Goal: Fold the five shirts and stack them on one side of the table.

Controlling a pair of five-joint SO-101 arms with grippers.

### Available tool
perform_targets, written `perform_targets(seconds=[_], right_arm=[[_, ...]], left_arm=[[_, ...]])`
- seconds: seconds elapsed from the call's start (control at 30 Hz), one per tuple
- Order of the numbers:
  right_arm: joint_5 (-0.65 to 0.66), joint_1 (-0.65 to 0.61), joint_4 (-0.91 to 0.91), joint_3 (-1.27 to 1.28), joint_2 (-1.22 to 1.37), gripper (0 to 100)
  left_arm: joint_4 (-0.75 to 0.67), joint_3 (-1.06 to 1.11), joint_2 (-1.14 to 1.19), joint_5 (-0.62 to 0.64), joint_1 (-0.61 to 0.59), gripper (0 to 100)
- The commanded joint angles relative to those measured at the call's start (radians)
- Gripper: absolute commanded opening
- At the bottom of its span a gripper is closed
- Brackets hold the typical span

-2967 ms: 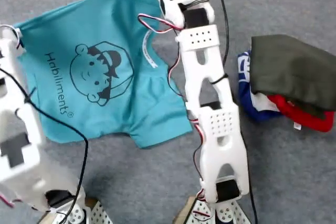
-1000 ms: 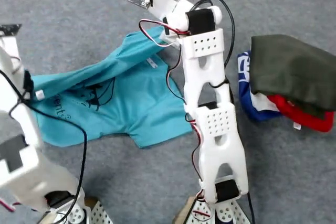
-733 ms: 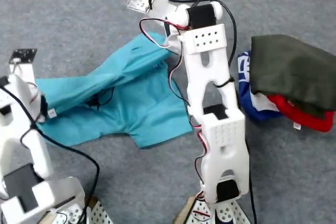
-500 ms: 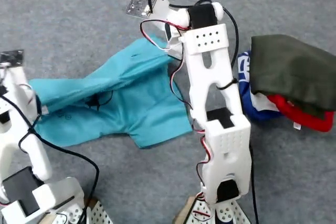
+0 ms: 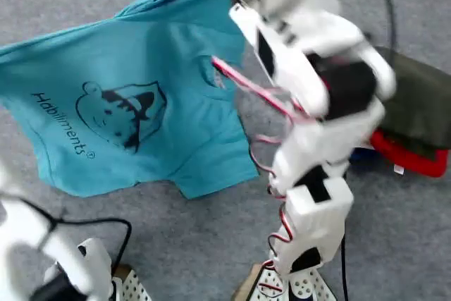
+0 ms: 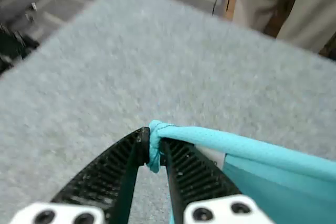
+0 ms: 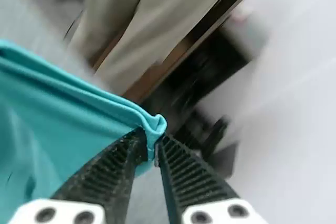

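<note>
One grey table (image 5: 162, 244) carries everything. Across its left half a teal shirt (image 5: 141, 54) is held up and spread wide, printed side toward the high camera. Its long axis runs across the table, from the left edge of the high view to the right arm (image 5: 317, 96). The shirt's upper edge is pulled taut and climbs from the left toward the far right. Its lower edge is draped onto the table, with one flap laid flat close to the arm bases.

Behind the right arm, at the table's right side, a pile (image 5: 416, 125) of folded shirts is partly hidden. An olive one (image 5: 423, 103) is laid on top and a red one (image 5: 409, 158) shows beneath it.

On the teal shirt a dark print (image 5: 120, 114) of a cartoon face is seen, tilted. A line of lettering (image 5: 60, 123) is slanted down along the print's left side; it is not read out. A small pale label (image 5: 213, 75) can just be made out at the shirt's right side, beside the right arm's wires, and any writing on it cannot be told.

The left gripper (image 6: 153, 139) is clamped on a bunched corner of the shirt's edge, above bare table. The right gripper (image 7: 151, 137) is likewise pinched on a folded corner of the teal edge, raised well off the table.
</note>
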Motion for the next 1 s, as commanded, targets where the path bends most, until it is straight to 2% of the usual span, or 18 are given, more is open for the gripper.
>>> perform_targets(seconds=[0.0,0.23,0.37,0.57,0.73,0.97], right_arm=[[-0.014,0.012,-0.038,-0.041,-0.145,0.2],[-0.012,0.012,-0.038,-0.033,-0.329,0.2],[-0.006,0.012,-0.055,-0.031,-0.380,0.2],[-0.008,0.064,-0.236,-0.031,-0.366,0.2],[-0.005,0.067,-0.270,-0.031,-0.410,0.3],[0.123,0.061,-0.311,-0.030,-0.447,0.3]], left_arm=[[0.068,-0.054,-0.188,-0.009,-0.031,2],[0.112,-0.052,-0.507,-0.009,-0.158,2],[0.110,-0.052,-0.608,-0.009,-0.216,2],[0.106,-0.061,-0.631,-0.020,-0.226,2],[0.141,-0.052,-0.633,-0.091,-0.227,2],[0.222,-0.060,-0.634,-0.114,-0.229,2]])
